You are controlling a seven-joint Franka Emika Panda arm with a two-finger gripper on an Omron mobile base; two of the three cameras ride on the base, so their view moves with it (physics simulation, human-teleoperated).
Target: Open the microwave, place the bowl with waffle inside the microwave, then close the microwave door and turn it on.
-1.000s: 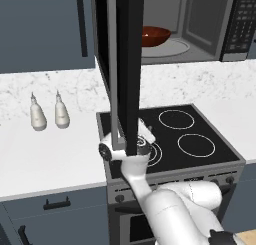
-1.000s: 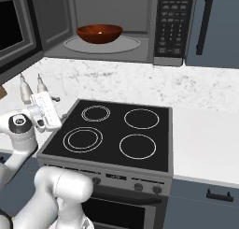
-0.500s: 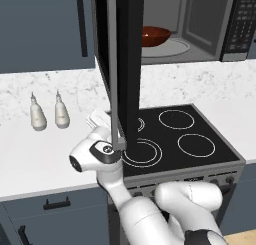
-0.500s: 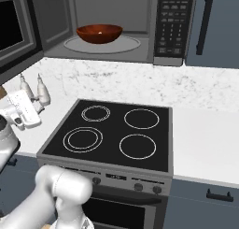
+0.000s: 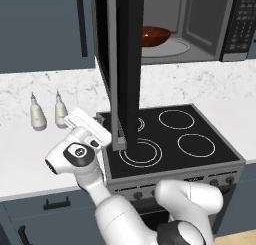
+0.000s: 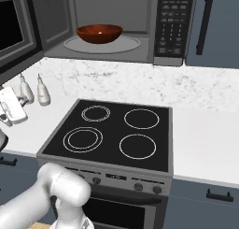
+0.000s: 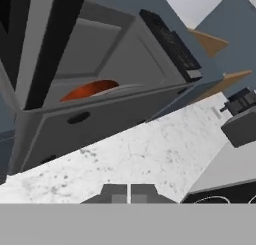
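Observation:
The microwave (image 6: 116,41) stands open above the counter, keypad strip (image 6: 170,25) on its right. Its door (image 5: 125,64) swings out toward me and is seen edge-on; the same door (image 6: 14,27) fills the left edge of the right base view. The reddish-brown bowl (image 5: 155,35) (image 6: 99,32) sits on the turntable inside; in the hand view the bowl (image 7: 90,90) shows as an orange sliver. The waffle is hidden by the bowl's rim. My gripper (image 5: 101,122) (image 6: 18,104) (image 7: 129,194) is shut on nothing, low over the counter just left of the door's lower edge.
Two small pale bottles (image 5: 37,114) (image 5: 61,109) stand on the marble counter left of my hand. The black four-ring stovetop (image 5: 170,139) lies under the microwave. A blue-grey cabinet with a black bar handle (image 6: 205,22) is to the microwave's right.
My arm has swung left, from the front of the stovetop by the door's lower edge to the counter on the door's left side. Door and bowl have not moved.

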